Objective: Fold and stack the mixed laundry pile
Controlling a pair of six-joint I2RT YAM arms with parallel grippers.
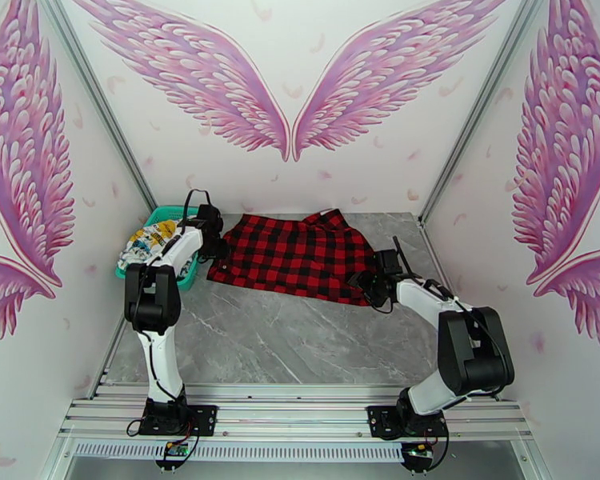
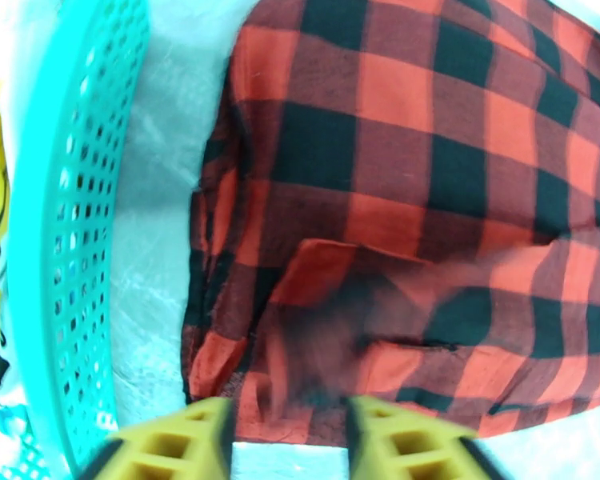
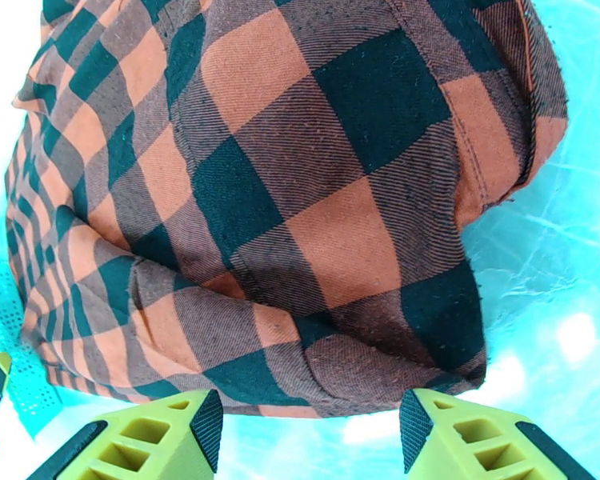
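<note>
The left jaws are apart, right at the 9 o'clock edge of the plaid shirt [image 1: 292, 254]. The right jaws are apart too, at its 4 o'clock corner. The shirt lies spread flat on the gray tabletop [image 1: 284, 338], and the white top [image 1: 152, 238] sits in the teal basket [image 1: 166, 210], just past the shirt at 9 o'clock.
</note>
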